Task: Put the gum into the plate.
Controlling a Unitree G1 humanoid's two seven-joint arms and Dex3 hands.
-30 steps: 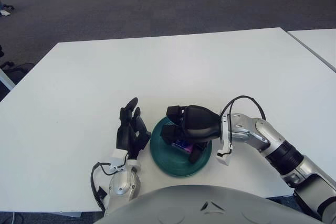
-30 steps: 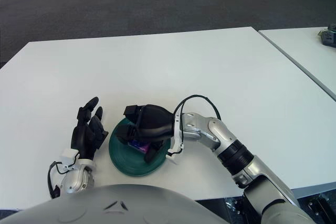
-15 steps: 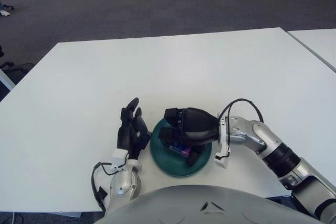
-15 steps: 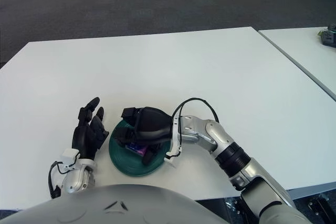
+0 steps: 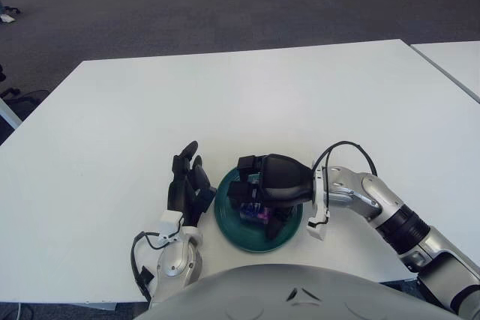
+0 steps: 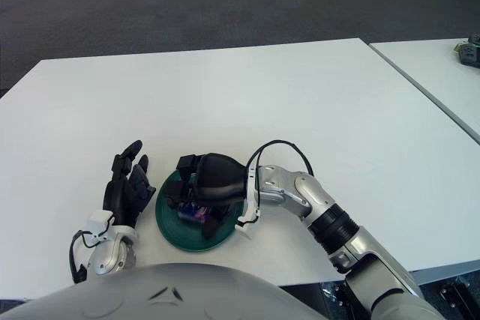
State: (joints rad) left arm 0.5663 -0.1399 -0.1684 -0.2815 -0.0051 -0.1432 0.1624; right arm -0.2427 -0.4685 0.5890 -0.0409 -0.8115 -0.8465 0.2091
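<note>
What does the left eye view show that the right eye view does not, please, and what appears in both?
Only the left eye view shows a chair base beyond the table's left edge. Only the right eye view shows a small dark object on the neighbouring table at the right. Both show the right hand over the green plate, with the purple gum under its fingers, and the left hand open beside the plate's left rim.
</note>
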